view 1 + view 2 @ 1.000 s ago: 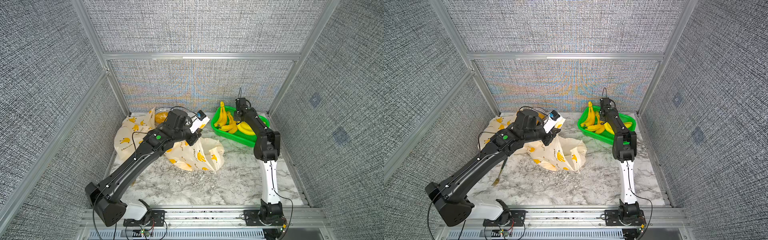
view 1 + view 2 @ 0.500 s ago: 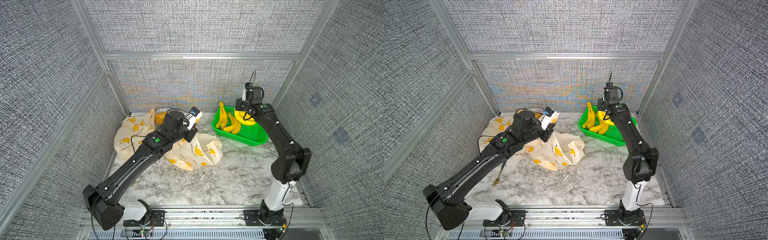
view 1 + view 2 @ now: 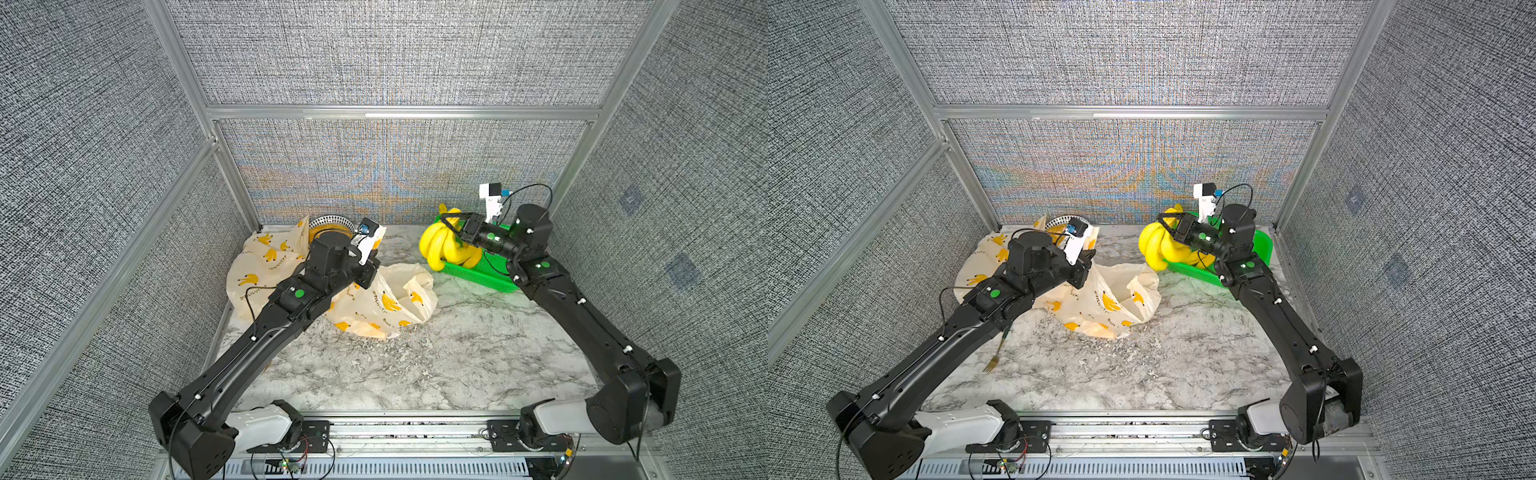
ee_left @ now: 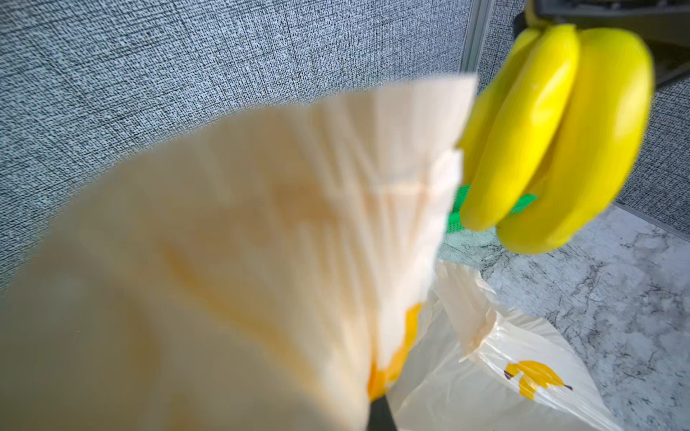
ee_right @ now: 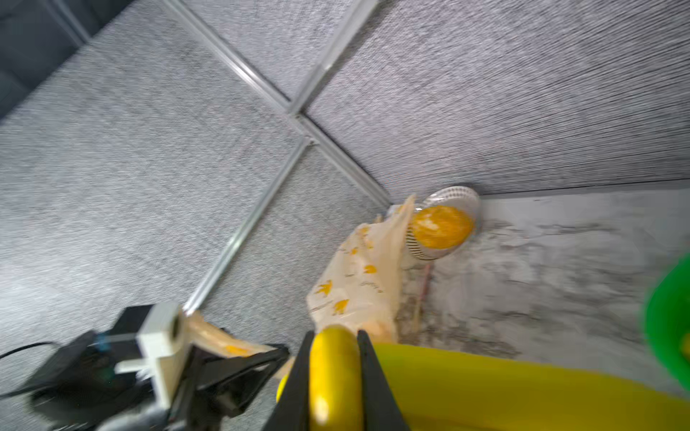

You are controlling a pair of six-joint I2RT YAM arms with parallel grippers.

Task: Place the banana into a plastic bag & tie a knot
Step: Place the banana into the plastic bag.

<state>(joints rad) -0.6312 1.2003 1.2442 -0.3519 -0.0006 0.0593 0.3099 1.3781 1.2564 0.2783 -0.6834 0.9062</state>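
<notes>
Top views: right claw [image 3: 449, 224] [image 3: 1165, 226] pinches the stem end of the banana bunch [image 3: 436, 249] [image 3: 1152, 247]. The bunch hangs in the air at the end of the green basket [image 3: 478, 278] [image 3: 1187, 270] that faces the bag, not inside the bag. The plastic bag [image 3: 390, 299] [image 3: 1113, 299], cream with a banana print, lies crumpled on the marble table [image 3: 415, 365], its mouth turned toward the basket. Left claw [image 3: 368, 276] [image 3: 1079, 276] sits at the bag's upper edge. A metal strainer [image 3: 332, 220] stands in the back corner.

Left wrist view: bag film [image 4: 504, 373] rises blurred from the pressed-together claw and fills most of the frame. The bunch [image 4: 560, 141] hangs beyond it, above the table.

Right wrist view: two black fingers clamp one banana [image 5: 485, 384] between them at the claw [image 5: 333, 336]. The left claw [image 5: 239, 350] shows bag film gripped in it.
</notes>
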